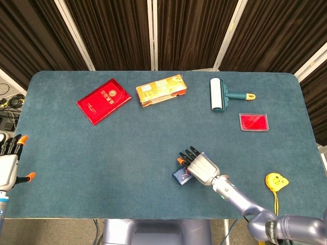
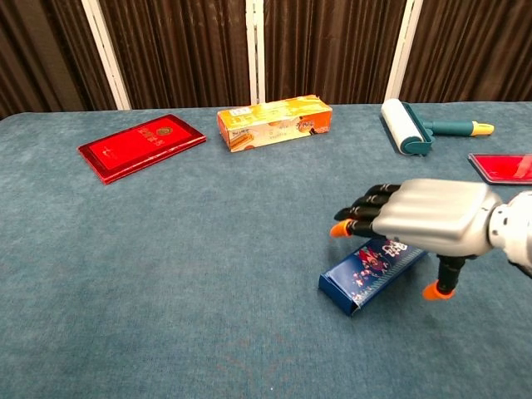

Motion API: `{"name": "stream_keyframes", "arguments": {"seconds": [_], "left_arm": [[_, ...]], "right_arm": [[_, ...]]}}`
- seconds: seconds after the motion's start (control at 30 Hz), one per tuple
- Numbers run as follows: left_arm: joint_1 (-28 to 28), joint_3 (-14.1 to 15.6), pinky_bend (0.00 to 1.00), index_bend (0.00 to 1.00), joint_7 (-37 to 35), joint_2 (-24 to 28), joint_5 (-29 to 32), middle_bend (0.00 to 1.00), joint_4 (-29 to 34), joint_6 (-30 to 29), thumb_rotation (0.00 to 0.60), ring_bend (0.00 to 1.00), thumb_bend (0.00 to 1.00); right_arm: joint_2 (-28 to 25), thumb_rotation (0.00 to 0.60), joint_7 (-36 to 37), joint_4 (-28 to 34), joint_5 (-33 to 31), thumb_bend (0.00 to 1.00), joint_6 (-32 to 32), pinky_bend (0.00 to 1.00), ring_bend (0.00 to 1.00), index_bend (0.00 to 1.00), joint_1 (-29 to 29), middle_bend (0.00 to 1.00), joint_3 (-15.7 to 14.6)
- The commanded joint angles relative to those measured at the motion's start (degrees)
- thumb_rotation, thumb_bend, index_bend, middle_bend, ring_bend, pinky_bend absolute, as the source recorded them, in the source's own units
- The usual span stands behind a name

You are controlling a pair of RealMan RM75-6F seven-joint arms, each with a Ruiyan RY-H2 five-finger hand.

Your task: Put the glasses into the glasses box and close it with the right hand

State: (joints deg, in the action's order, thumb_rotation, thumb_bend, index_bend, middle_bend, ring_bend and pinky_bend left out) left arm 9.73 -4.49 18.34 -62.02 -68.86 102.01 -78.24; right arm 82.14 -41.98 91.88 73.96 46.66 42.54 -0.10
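A blue glasses box (image 2: 366, 276) with a printed lid lies shut on the teal table (image 2: 166, 249), near the front right of centre; the head view shows only its left end (image 1: 179, 176). My right hand (image 2: 428, 218) (image 1: 202, 167) is spread palm-down over the box's far half, fingers pointing left and the thumb hanging down past its right side. I cannot tell if the palm touches the lid. It grips nothing. My left hand (image 1: 9, 162) stays at the table's left edge, fingers apart and empty. No glasses are visible.
A red booklet (image 1: 103, 100) and an orange carton (image 1: 160, 90) lie at the back left and centre. A lint roller (image 1: 218, 95) and a red card case (image 1: 253, 122) are at the back right. A yellow tape measure (image 1: 276, 181) sits near the front right edge.
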Motion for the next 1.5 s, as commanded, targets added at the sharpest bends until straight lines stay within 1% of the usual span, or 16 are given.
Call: {"name": "stream_keyframes", "arguments": {"seconds": [0.03, 0.17, 0.27, 0.43, 0.53, 0.63, 0.73, 0.8, 0.87, 0.93, 1.0, 1.13, 1.27, 1.33, 1.37, 1.5], "left_arm": [[0.09, -0.04, 0.00, 0.00, 0.09, -0.07, 0.16, 0.00, -0.14, 0.15, 0.600, 0.00, 0.00], [0.10, -0.17, 0.00, 0.00, -0.03, -0.03, 0.41, 0.00, -0.20, 0.17, 0.600, 0.00, 0.00], [0.16, -0.21, 0.00, 0.00, -0.09, -0.04, 0.57, 0.00, -0.29, 0.31, 0.600, 0.00, 0.00], [0.22, -0.13, 0.00, 0.00, 0.04, -0.07, 0.51, 0.00, -0.20, 0.39, 0.600, 0.00, 0.00], [0.15, -0.13, 0.00, 0.00, 0.00, -0.03, 0.47, 0.00, -0.11, 0.24, 0.600, 0.00, 0.00], [0.15, -0.10, 0.00, 0.00, 0.07, -0.05, 0.42, 0.00, -0.06, 0.20, 0.600, 0.00, 0.00], [0.15, -0.04, 0.00, 0.00, 0.16, -0.08, 0.37, 0.00, -0.03, 0.19, 0.600, 0.00, 0.00], [0.15, -0.04, 0.00, 0.00, 0.20, -0.10, 0.41, 0.00, -0.05, 0.19, 0.600, 0.00, 0.00], [0.13, -0.03, 0.00, 0.00, 0.20, -0.10, 0.38, 0.00, -0.01, 0.14, 0.600, 0.00, 0.00], [0.14, -0.03, 0.00, 0.00, 0.19, -0.09, 0.38, 0.00, 0.02, 0.15, 0.600, 0.00, 0.00], [0.12, 0.02, 0.00, 0.00, 0.10, -0.03, 0.28, 0.00, 0.12, 0.17, 0.600, 0.00, 0.00], [-0.07, 0.15, 0.00, 0.00, -0.49, 0.33, -0.38, 0.00, 0.55, -0.11, 0.600, 0.00, 0.00], [-0.43, 0.33, 0.00, 0.00, -1.42, 0.92, -1.56, 0.00, 1.19, -0.78, 0.600, 0.00, 0.00], [-0.73, 0.50, 0.00, 0.00, -2.08, 1.34, -2.51, 0.00, 1.70, -1.33, 0.600, 0.00, 0.00], [-0.95, 0.58, 0.00, 0.00, -2.53, 1.64, -3.32, 0.00, 2.15, -1.88, 0.600, 0.00, 0.00], [-1.87, 1.20, 0.00, 0.00, -4.12, 2.81, -6.36, 0.00, 3.46, -3.65, 0.600, 0.00, 0.00]], "right_arm": [[2.00, 0.600, 0.28, -2.35, -1.30, 0.07, -1.65, 0.00, 0.00, 0.00, 1.18, 0.00, 0.12], [3.46, 0.600, 0.41, -3.74, -1.51, 0.08, -1.26, 0.00, 0.00, 0.01, 1.70, 0.02, 0.43], [3.82, 0.600, 1.13, -4.19, -0.91, 0.09, -0.75, 0.03, 0.02, 0.13, 1.81, 0.13, 0.42], [4.18, 0.600, 2.59, -5.06, -0.13, 0.20, -0.12, 0.18, 0.22, 0.36, 1.91, 0.35, 0.49], [4.36, 0.600, 3.17, -5.58, 0.01, 0.25, 0.05, 0.18, 0.28, 0.43, 1.85, 0.42, 0.28], [4.36, 0.600, 3.66, -5.67, 0.45, 0.26, 0.43, 0.18, 0.30, 0.44, 1.75, 0.43, 0.04], [4.33, 0.600, 4.15, -5.54, 0.92, 0.26, 0.95, 0.18, 0.30, 0.43, 1.60, 0.42, -0.11], [4.18, 0.600, 4.27, -5.34, 1.06, 0.25, 1.00, 0.18, 0.29, 0.39, 1.57, 0.40, -0.29], [3.73, 0.600, 3.63, -4.91, 0.52, 0.21, 0.74, 0.16, 0.23, 0.26, 1.51, 0.30, -0.64], [3.07, 0.600, 2.14, -3.93, -0.70, 0.09, 0.62, 0.05, 0.07, 0.06, 1.43, 0.08, -0.85], [2.12, 0.600, 0.29, -2.05, -1.77, 0.03, 1.46, 0.00, 0.00, 0.00, 1.12, 0.00, -0.97], [-0.94, 0.600, -0.93, 2.87, -1.62, 0.02, 4.97, 0.00, 0.00, 0.00, -0.41, 0.00, -1.38], [-4.97, 0.600, 1.26, 7.48, 1.56, 0.02, 10.44, 0.00, 0.00, 0.00, -3.21, 0.00, -2.02], [-7.24, 0.600, 4.03, 9.09, 4.69, 0.02, 14.55, 0.00, 0.00, 0.00, -5.33, 0.00, -2.46], [-8.65, 0.600, 6.41, 9.73, 6.68, 0.01, 18.45, 0.00, 0.00, 0.00, -7.17, 0.00, -2.32], [-11.37, 0.600, 18.05, 7.93, 14.42, 0.00, 31.56, 0.00, 0.00, 0.00, -13.68, 0.00, -2.70]]}}
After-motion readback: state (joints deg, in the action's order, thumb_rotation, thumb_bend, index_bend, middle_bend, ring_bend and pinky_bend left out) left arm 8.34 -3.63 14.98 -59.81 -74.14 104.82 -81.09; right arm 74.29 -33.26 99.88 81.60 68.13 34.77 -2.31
